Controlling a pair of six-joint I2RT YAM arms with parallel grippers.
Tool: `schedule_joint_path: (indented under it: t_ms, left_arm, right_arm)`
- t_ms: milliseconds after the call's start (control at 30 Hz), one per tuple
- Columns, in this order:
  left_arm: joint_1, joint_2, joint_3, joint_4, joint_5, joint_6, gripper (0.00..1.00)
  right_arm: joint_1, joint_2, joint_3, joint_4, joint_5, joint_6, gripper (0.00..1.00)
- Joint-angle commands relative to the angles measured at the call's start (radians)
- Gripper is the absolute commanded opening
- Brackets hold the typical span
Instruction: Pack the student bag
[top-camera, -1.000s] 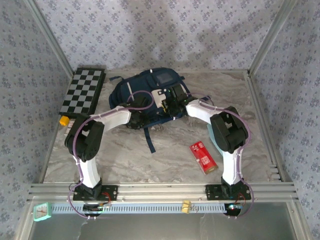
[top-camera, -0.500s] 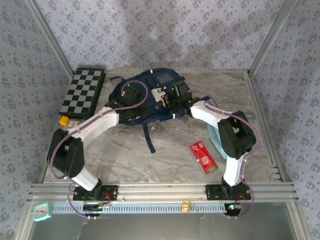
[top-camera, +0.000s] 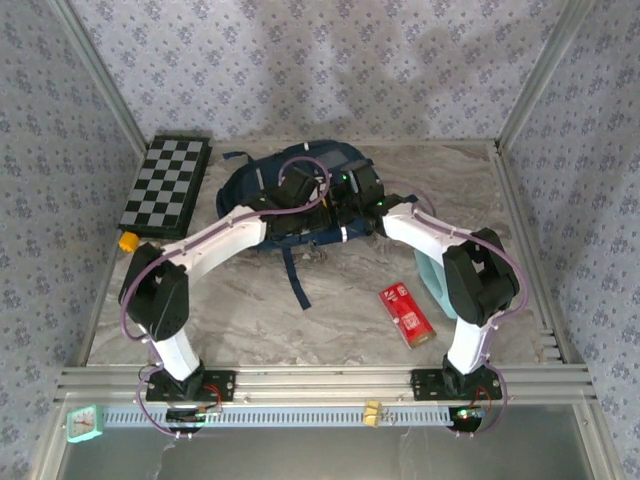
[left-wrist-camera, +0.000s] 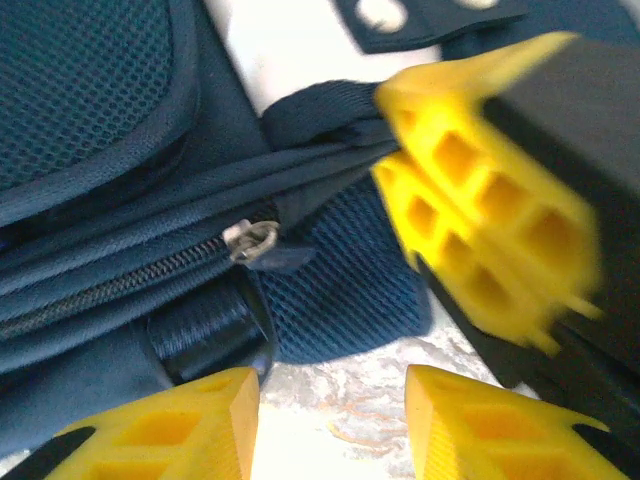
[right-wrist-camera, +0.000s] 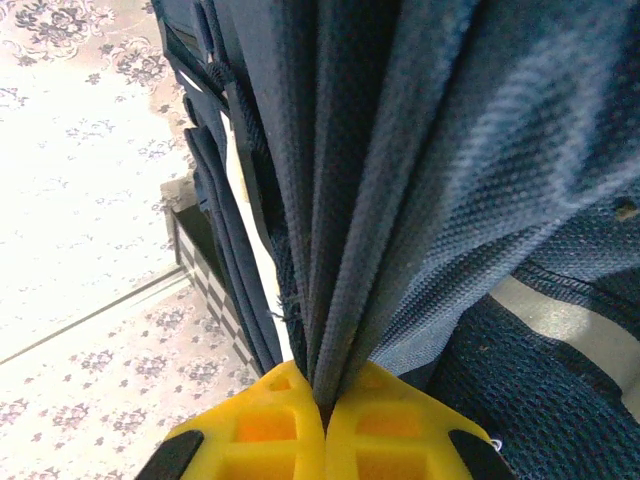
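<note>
Atop student bag (top-camera: 245, 190), R gripper (right-wrist-camera: 325, 400) clamped on it, L gripper (left-wrist-camera: 330, 420) spread

I see the student bag (top-camera: 245, 190) in navy blue, meshed in places. The board (top-camera: 165, 185) is black-and-white chequered, the worktop (top-camera: 330, 310) grey and marble-veined, the packet (top-camera: 406, 314) red, the walls (top-camera: 300, 70) pale blue floral — the right gripper (right-wrist-camera: 322, 420) shows yellow honeycombed jaws.

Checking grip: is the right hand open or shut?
Shut on the bag: the right hand has its yellow fingers together, a fold of navy fabric pinched between them.
</note>
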Motion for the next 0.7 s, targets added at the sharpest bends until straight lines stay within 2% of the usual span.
schedule_joint_path:
  t_ms: [0, 167, 267, 333, 500, 667]
  left_arm:
    - [0.001, 0.020, 0.011, 0.070, -0.039, -0.023, 0.45]
    - [0.020, 0.057, 0.011, 0.172, -0.086, -0.031, 0.45]
    - [0.022, 0.045, -0.003, 0.223, -0.151, -0.035, 0.45]
    - [0.030, 0.058, 0.003, 0.252, -0.148, -0.039, 0.43]
    - [0.031, 0.111, 0.068, 0.213, -0.157, -0.049, 0.31]
    - [0.034, 0.074, 0.081, 0.194, -0.194, -0.002, 0.18]
  right_arm:
    - [0.008, -0.097, 0.010, 0.065, -0.006, 0.035, 0.00]
    - [0.016, -0.129, -0.004, 0.067, -0.003, 0.043, 0.00]
    - [0.016, -0.140, -0.020, 0.070, -0.017, 0.051, 0.00]
    - [0.023, -0.143, -0.025, 0.078, -0.017, 0.057, 0.00]
    - [0.027, -0.141, -0.028, 0.093, -0.017, 0.058, 0.00]
    - [0.021, -0.141, -0.045, 0.103, -0.018, 0.048, 0.00]
